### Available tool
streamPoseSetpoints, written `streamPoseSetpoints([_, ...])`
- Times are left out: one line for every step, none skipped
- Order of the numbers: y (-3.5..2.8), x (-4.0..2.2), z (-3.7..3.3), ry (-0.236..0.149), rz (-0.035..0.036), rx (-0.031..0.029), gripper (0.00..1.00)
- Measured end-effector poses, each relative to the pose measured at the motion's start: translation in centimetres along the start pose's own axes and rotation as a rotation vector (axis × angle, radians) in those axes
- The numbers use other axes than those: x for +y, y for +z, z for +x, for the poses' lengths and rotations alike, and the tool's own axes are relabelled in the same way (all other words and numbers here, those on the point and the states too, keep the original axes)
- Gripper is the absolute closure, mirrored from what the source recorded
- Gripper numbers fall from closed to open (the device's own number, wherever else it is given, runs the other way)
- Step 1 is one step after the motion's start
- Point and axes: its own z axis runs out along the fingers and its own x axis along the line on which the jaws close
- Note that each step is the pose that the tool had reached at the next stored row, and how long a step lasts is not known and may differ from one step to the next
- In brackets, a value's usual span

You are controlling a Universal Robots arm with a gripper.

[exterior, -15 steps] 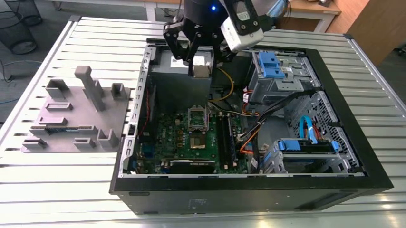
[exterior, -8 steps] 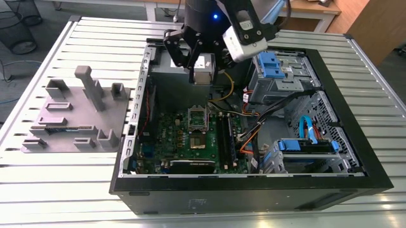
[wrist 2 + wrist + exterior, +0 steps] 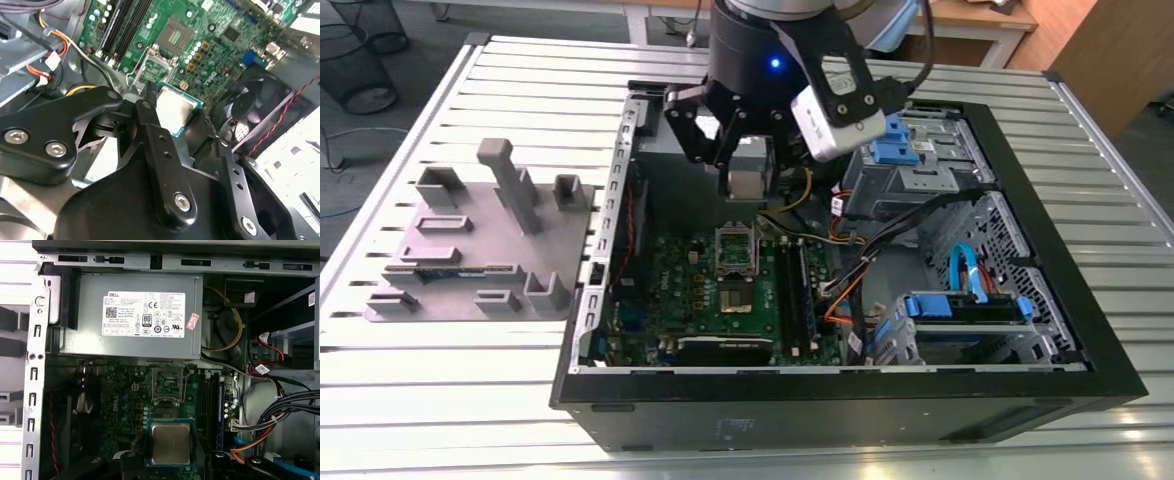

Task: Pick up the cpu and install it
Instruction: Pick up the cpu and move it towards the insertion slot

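My gripper hangs inside the open computer case, shut on the cpu. The cpu is a small square chip with a silvery metal top and a green rim, held flat between the two black fingers in both wrist views. It hovers above the green motherboard, a little short of the silver-framed socket, whose dark centre lies bare. In the exterior view the socket sits below and just in front of the held chip.
The grey power supply stands beyond the socket. Memory sticks and loose coloured cables lie beside it, with blue drive bays at the exterior view's right. A black fan is near. A grey fixture plate rests on the slatted table.
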Motion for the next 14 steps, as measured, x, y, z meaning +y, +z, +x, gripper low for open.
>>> streamPoseSetpoints([0.14, -0.23, 0.00, 0.000, -0.0001, 0.0000, 0.53])
streamPoseSetpoints([0.27, -0.44, -0.01, 0.000, -0.0001, 0.0000, 0.53])
streamPoseSetpoints([0.40, -0.65, -0.01, 0.001, -0.0001, -0.0001, 0.53])
streamPoseSetpoints([0.54, -0.85, -0.01, 0.001, -0.0001, -0.0001, 0.53])
streamPoseSetpoints([0.67, -1.04, -0.02, 0.001, 0.0000, 0.0000, 0.53])
streamPoseSetpoints([0.85, -1.19, -0.03, 0.001, -0.0001, -0.0001, 0.53])
streamPoseSetpoints([1.02, -1.33, -0.04, 0.002, -0.0001, -0.0001, 0.53])
streamPoseSetpoints([1.21, -1.47, -0.06, 0.002, -0.0002, -0.0002, 0.53])
streamPoseSetpoints([1.38, -1.60, -0.08, 0.003, -0.0002, -0.0002, 0.53])
streamPoseSetpoints([1.56, -1.72, -0.10, 0.003, -0.0002, -0.0002, 0.53])
streamPoseSetpoints([1.74, -1.83, -0.12, 0.004, -0.0002, -0.0002, 0.53])
streamPoseSetpoints([1.90, -1.94, -0.15, 0.004, 0.0000, -0.0001, 0.53])
streamPoseSetpoints([2.08, -2.03, -0.17, 0.005, -0.0001, -0.0002, 0.53])
streamPoseSetpoints([2.25, -2.11, -0.19, 0.006, -0.0001, -0.0002, 0.53])
